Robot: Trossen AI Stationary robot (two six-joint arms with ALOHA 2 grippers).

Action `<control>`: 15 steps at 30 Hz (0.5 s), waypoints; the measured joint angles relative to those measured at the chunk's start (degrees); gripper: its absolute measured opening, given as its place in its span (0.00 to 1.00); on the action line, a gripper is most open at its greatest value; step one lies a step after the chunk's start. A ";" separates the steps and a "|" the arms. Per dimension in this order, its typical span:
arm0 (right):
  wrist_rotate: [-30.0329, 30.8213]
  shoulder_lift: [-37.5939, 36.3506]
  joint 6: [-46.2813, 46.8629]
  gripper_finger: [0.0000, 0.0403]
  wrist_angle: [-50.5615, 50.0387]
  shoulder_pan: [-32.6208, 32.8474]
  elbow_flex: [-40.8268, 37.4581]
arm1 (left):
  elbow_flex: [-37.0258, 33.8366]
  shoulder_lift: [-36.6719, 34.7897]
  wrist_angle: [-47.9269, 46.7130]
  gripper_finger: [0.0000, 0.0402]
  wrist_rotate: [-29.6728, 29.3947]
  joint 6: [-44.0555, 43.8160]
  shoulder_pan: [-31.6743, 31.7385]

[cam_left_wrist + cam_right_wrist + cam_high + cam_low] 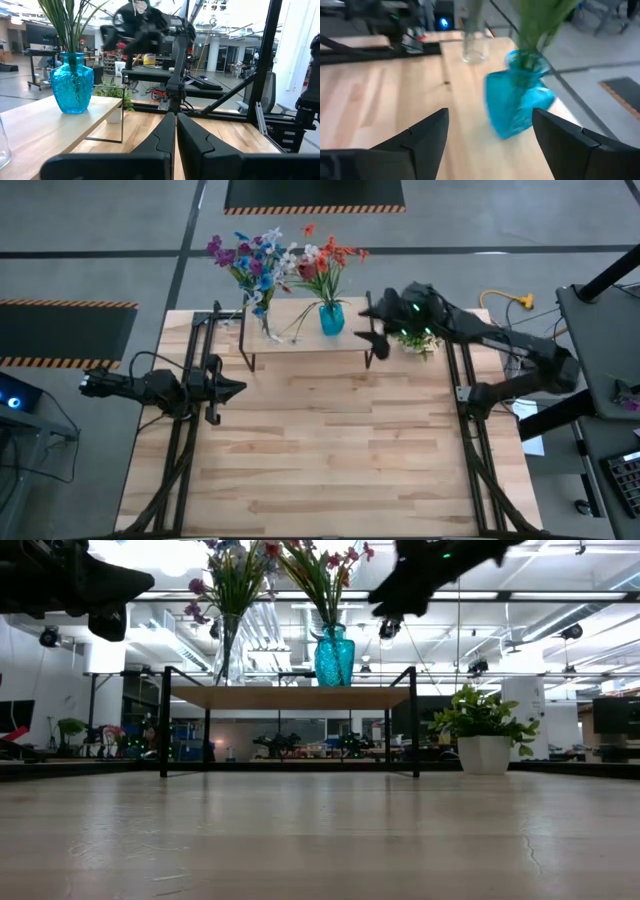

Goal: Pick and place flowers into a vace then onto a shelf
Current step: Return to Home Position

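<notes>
The shelf (300,348) stands at the table's far side. On its plank rest a blue glass vase (332,318) of orange-red and white flowers (325,260) and a clear glass vase (266,322) of blue, purple and white flowers (252,258). My right gripper (370,330) hovers open just right of the blue vase (517,110), above the shelf's right end, touching nothing. My left gripper (242,389) is shut and empty, in the air at the table's left, nearer than the shelf.
A bushy green plant in a white pot (483,730) stands on the table right of the shelf, under my right arm. The tabletop (330,450) nearer than the shelf is bare wood. Black frame rails (470,450) run along both sides.
</notes>
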 joint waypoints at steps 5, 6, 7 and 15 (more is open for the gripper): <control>-0.03 -13.39 4.03 0.65 11.70 3.68 -17.63 | 0.00 0.00 -0.02 0.00 0.00 0.00 -0.02; 0.19 -16.16 4.33 0.65 13.54 4.74 -21.20 | 0.00 0.00 0.00 0.00 0.00 0.02 -0.02; 0.65 -18.92 4.39 0.64 15.15 5.86 -24.40 | 0.00 0.00 0.00 0.00 0.00 0.07 0.00; 6.91 -39.35 11.65 0.62 21.53 14.18 -42.44 | -0.02 0.00 -0.09 0.00 0.00 0.13 -0.02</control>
